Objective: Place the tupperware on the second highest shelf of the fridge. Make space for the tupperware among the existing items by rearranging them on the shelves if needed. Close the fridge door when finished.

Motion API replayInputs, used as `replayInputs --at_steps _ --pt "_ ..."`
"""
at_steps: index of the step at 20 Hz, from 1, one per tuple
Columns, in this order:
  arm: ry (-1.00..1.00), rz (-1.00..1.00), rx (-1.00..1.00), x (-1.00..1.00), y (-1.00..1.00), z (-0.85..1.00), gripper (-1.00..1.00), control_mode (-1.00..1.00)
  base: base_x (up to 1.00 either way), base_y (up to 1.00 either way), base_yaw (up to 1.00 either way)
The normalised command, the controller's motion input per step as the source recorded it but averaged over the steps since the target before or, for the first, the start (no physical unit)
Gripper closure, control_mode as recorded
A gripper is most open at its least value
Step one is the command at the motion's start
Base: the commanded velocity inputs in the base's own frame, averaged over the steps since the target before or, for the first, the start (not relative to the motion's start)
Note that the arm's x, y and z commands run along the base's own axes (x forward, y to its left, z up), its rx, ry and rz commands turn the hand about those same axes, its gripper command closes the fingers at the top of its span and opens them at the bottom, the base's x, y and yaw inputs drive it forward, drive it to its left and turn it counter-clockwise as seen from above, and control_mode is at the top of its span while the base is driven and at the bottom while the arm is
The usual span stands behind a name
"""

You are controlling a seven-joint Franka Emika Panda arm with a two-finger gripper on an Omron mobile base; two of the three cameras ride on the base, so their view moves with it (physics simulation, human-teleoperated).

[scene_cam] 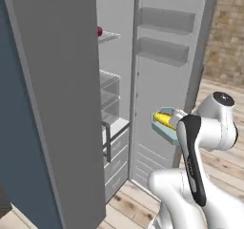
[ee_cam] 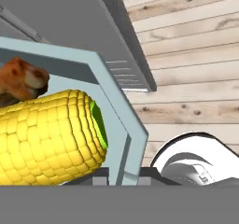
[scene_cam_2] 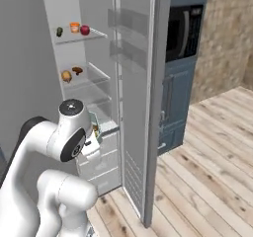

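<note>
One fridge stands with its fridge door open. Upper shelf: three items; shelf below: two. One tupperware, holding one corn cob, is clamped in the closed gripper just beside the door's inner face, well below both shelves.

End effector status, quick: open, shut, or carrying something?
End effector: shut on the tupperware, gripping its wall, with corn inside, held beside the open fridge door.
</note>
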Motion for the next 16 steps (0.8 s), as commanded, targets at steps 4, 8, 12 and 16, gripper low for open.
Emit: replayInputs --at_steps 4,8,12,16 --pt "0.00 0.00 0.00 0.00 0.00 0.00 1.00 1.00 0.61 0.03 0.58" --pt "0.00 0.00 0.00 0.00 0.00 0.00 1.00 1.00 0.44 -0.26 0.60" --pt "0.00 0.00 0.00 0.00 0.00 0.00 1.00 1.00 0.29 -0.60 0.36" --pt "0.00 0.00 0.00 0.00 0.00 0.00 1.00 1.00 0.04 -0.49 0.32"
